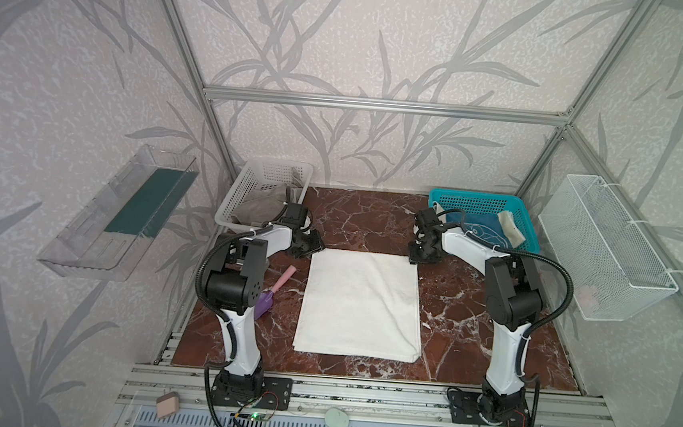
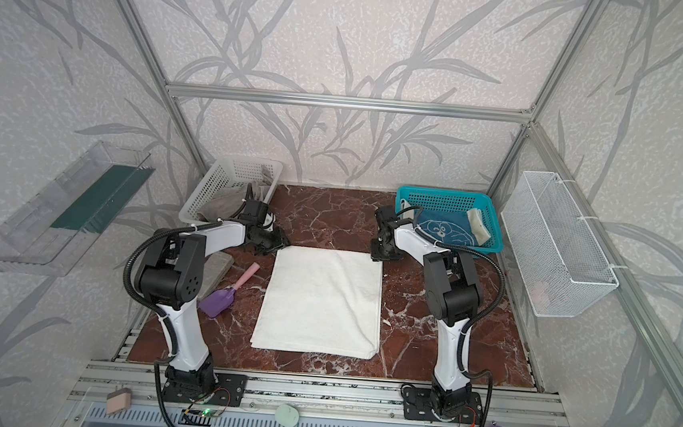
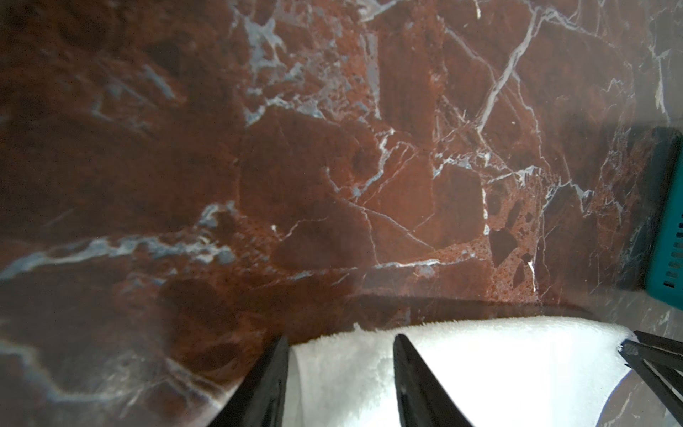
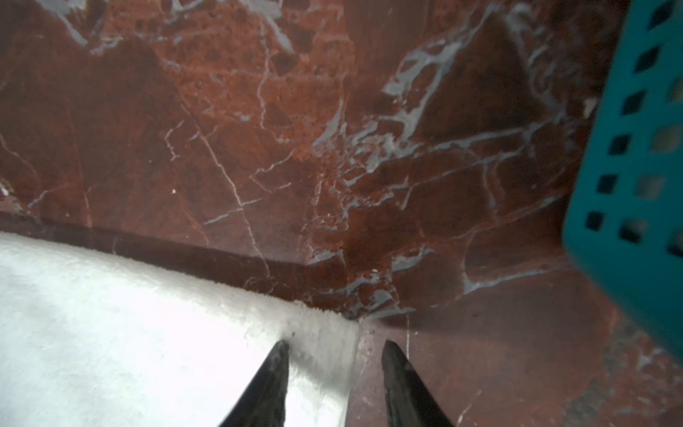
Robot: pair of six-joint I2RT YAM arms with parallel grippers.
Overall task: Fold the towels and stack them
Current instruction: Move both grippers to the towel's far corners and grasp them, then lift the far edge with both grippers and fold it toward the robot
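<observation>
A white towel lies flat and folded on the middle of the marble table. My left gripper is low at its far left corner, open, with one finger beside the towel's edge and the other over the cloth. My right gripper is open at the far right corner, one finger on the towel, the other over bare marble. A grey towel lies crumpled in the white basket. The blue towel lies in the teal basket.
A purple scoop with a pink handle lies left of the white towel, with a flat grey slab beside it under the left arm. A clear shelf hangs on the left wall and a wire basket on the right wall.
</observation>
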